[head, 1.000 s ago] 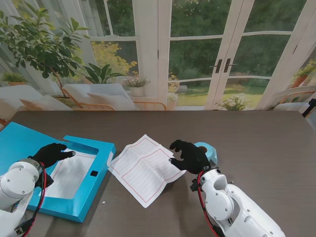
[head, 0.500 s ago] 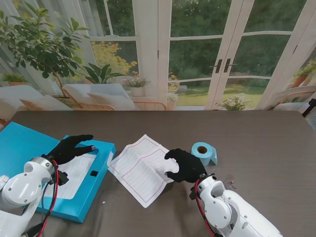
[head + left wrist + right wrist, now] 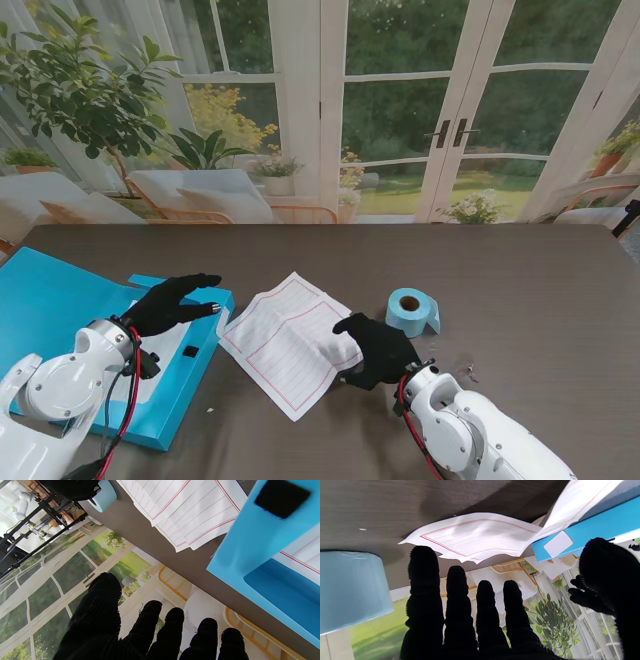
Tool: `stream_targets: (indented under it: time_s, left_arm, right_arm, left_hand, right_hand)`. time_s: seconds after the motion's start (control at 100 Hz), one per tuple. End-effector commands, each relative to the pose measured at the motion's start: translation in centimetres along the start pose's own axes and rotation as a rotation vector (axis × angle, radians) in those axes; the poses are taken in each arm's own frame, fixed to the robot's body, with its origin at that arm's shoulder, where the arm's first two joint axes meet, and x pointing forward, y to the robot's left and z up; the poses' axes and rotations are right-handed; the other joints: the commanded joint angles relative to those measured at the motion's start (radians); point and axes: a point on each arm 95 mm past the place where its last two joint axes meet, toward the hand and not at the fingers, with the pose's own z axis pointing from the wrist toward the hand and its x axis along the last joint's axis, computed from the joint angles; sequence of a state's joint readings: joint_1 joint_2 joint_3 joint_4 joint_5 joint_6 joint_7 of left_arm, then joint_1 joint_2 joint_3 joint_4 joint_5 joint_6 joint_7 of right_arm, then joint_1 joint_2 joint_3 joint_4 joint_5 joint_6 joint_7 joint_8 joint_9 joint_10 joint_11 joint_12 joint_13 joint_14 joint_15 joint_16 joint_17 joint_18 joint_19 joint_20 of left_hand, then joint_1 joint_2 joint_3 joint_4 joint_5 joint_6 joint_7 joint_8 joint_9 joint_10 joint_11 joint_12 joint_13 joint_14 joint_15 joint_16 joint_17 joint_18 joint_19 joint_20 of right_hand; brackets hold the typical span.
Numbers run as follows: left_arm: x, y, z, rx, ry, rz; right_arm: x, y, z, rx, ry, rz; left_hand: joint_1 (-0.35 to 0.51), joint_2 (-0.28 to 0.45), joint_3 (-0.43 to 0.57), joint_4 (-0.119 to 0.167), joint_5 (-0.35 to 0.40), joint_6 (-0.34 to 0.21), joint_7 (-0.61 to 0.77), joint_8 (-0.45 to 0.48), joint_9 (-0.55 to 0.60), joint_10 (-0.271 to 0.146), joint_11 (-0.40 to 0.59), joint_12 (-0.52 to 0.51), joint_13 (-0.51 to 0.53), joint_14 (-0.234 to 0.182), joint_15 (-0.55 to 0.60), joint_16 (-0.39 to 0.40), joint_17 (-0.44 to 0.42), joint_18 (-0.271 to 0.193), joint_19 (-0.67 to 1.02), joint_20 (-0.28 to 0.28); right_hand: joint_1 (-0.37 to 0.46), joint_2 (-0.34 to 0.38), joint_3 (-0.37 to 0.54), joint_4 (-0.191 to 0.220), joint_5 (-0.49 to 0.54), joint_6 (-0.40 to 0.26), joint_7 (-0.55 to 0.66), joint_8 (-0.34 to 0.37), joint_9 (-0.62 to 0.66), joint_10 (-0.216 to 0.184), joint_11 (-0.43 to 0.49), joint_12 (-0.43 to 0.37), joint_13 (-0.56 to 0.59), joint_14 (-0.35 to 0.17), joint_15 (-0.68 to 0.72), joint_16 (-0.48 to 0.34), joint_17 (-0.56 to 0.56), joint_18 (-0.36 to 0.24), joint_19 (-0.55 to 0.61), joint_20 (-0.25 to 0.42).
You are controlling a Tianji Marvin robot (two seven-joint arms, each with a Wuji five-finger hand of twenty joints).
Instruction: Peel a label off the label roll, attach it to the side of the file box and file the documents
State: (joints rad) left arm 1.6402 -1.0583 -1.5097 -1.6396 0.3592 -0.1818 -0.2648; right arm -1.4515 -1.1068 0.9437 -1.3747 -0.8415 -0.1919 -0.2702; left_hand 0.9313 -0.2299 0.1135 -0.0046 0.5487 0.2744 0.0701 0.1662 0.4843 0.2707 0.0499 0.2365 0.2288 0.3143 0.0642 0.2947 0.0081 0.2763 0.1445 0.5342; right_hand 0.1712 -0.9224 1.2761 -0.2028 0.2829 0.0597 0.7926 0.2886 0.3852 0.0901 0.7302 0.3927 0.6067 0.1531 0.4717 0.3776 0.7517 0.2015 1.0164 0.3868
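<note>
The open blue file box (image 3: 60, 300) lay far left, with the left hand (image 3: 172, 303) spread above its right edge, holding nothing. The documents (image 3: 285, 340) lay mid-table; the right hand (image 3: 375, 347) rested at their right edge, fingers apart. The label roll (image 3: 411, 311) stood just right.

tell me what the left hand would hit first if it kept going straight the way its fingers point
Probably the documents: the left hand, open over the file box rim, points right toward them. It may pass above them; height is unclear.
</note>
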Motion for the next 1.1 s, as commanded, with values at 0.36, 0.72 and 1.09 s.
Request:
stream_targets:
  time_s: [0.36,0.72,1.09]
  left_arm:
    - [1.4,1.7,0.3,-0.049,0.039,-0.024]
    - [1.9,2.0,0.2,-0.06,0.041,-0.041]
    - [1.9,1.9,0.1,-0.071,0.042,-0.045]
  right_arm:
    - [-0.3,-1.3,1.5,0.006,0.004,-0.128]
    - [-0.2,-2.2,2.2,0.027,0.027,-0.164]
    - [0.0,-2.9,3.0,0.034,0.031,-0.184]
  left_hand:
    - [0.017,-0.025,0.033,-0.005,-0.021,-0.026,-0.012,-0.01,-0.042,-0.028,-0.011,-0.017,-0.037,-0.024,-0.015,-0.018,-0.03,-0.041,-0.031,-0.024]
    - [0.013,-0.018,0.035,-0.006,-0.02,-0.025,-0.011,-0.011,-0.039,-0.019,-0.009,-0.017,-0.037,-0.022,-0.016,-0.02,-0.036,-0.038,-0.028,-0.029]
    - [0.009,-0.009,0.031,-0.006,-0.02,-0.02,-0.011,-0.011,-0.03,-0.017,-0.007,-0.014,-0.032,-0.02,-0.014,-0.02,-0.038,-0.035,-0.027,-0.032]
  right_hand:
    - [0.036,-0.093,0.072,-0.023,-0.035,0.017,0.026,-0.006,-0.021,-0.02,0.028,-0.015,-0.01,-0.009,0.017,-0.012,-0.515,-0.03,0.007,0.009]
    - [0.047,-0.106,0.081,-0.023,-0.043,0.018,0.032,-0.008,-0.014,-0.02,0.032,-0.017,0.002,-0.01,0.027,-0.015,-0.509,-0.028,0.019,0.0]
    - [0.089,-0.076,0.097,-0.015,-0.048,0.007,0.046,-0.005,0.007,-0.019,0.041,-0.014,0.02,-0.01,0.037,-0.016,-0.496,-0.031,0.037,-0.006]
